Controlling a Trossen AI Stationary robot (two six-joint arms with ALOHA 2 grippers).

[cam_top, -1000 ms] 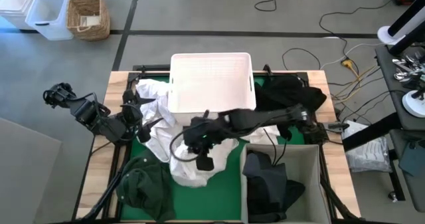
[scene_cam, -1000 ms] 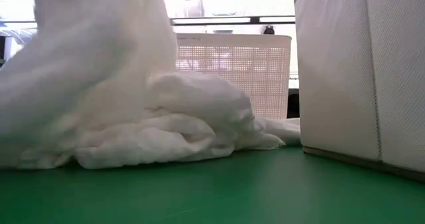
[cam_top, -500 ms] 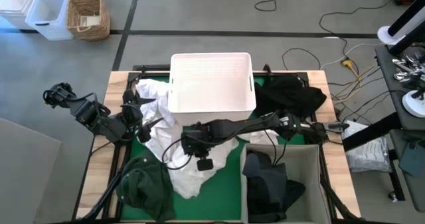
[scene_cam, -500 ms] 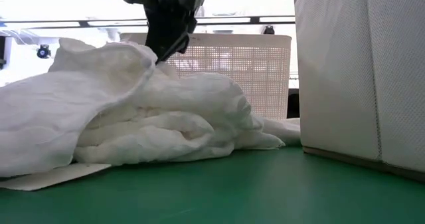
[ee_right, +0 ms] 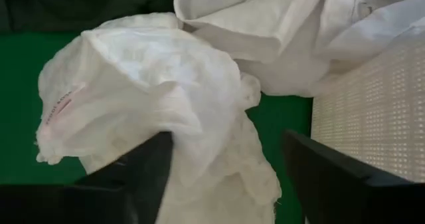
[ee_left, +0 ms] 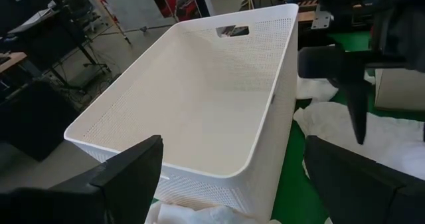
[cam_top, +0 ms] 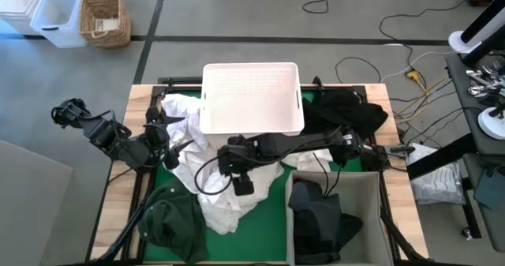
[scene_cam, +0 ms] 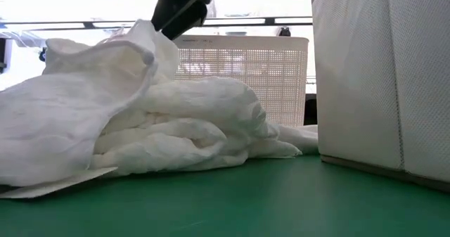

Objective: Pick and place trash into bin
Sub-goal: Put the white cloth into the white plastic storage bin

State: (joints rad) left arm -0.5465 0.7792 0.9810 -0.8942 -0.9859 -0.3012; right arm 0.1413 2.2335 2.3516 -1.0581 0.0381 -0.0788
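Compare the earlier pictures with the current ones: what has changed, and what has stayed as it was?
The right gripper opened, letting go of the white sheet, which slumped onto the green mat. The left gripper, white tub and dark green garment stayed put.

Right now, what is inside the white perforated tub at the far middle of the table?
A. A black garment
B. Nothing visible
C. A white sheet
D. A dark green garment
B: the left wrist view looks straight into the white perforated tub and shows only its bare floor and walls; the white sheets lie on the green mat in front of it, under the right pincer.
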